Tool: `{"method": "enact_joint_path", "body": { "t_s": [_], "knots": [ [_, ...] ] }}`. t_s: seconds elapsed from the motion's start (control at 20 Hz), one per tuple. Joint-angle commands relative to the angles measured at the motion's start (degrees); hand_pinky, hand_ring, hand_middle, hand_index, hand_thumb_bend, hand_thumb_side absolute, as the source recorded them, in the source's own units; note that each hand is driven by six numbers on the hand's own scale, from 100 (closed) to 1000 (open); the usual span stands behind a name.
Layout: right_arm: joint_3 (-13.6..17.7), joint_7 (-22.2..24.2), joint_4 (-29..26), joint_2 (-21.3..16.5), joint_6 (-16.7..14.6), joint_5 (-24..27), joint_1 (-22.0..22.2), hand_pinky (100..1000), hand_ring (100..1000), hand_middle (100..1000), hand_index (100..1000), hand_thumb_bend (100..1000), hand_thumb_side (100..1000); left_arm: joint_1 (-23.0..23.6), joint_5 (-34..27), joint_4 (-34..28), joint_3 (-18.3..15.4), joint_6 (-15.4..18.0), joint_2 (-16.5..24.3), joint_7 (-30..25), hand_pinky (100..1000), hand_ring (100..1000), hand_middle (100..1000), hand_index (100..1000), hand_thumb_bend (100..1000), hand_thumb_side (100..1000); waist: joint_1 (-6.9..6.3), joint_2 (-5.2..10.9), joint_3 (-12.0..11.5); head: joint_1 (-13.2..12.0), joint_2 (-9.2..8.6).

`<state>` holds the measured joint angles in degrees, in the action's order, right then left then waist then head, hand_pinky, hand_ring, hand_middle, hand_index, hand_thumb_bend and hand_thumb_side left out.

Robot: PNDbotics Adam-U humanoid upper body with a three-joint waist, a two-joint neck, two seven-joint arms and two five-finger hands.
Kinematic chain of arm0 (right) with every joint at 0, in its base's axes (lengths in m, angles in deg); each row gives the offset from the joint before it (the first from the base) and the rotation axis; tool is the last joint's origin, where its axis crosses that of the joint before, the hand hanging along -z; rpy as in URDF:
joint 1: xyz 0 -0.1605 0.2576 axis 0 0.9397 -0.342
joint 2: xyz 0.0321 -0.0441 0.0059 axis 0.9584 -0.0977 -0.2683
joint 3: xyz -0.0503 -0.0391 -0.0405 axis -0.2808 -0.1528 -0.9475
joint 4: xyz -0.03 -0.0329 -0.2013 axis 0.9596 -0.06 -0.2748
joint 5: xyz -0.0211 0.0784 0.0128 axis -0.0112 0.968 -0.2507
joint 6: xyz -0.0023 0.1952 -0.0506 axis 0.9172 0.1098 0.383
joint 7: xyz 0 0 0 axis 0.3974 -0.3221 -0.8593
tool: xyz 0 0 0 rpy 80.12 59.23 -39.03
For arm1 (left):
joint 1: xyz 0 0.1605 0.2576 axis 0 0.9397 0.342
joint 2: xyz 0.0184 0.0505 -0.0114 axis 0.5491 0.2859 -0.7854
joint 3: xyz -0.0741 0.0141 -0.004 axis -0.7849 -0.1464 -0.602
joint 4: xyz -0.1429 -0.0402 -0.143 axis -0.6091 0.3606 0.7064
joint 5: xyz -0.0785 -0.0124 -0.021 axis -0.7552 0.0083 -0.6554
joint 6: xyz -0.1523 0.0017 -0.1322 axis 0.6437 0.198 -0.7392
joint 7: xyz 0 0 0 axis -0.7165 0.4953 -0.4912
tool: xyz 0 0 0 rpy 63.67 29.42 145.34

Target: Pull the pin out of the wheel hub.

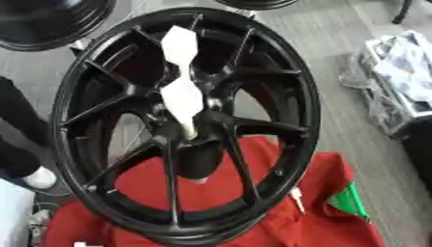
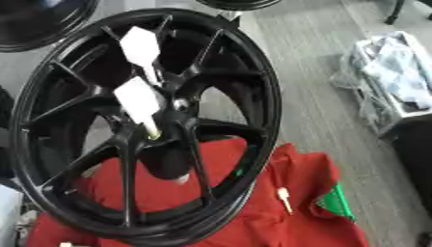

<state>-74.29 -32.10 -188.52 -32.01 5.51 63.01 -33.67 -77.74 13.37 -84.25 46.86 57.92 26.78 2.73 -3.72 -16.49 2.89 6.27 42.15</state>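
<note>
Black, multi-spoke metal wheel hub stands tilted on a red cloth. Two white faceted pins stick out of bolt holes around its centre. Another small white pin lies on the cloth. Neither hand is visible.

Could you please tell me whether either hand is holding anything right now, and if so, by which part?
Nothing is held: neither robot hand appears in either view. The white pins still sit in the black wheel hub, untouched.
</note>
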Motion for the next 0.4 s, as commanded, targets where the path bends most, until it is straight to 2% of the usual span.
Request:
{"method": "enact_joint_path", "body": {
  "t_s": [0.05, 0.4],
  "knots": [
    [-0.50, 0.49, 0.71, 0.69, 0.62, 2.01, -2.58, 836, 731, 643, 749, 100, 642, -1.34, 0.26, -1.43, 0.13, -0.07, 0.07, -0.41, 844, 780, 740, 800, 100, 802, 0.07, 1.34, -0.24, 0.41, -0.91],
    [-1.42, 2.52, 3.81, 4.31, 0.72, 1.16, -4.47, 845, 718, 624, 735, 100, 657, -3.13, 0.52, -2.13, 0.51, -0.41, -2.33, -0.75, 844, 779, 738, 799, 106, 800, -0.48, 0.79, -1.19, 1.06, -1.28]
  ]
}}
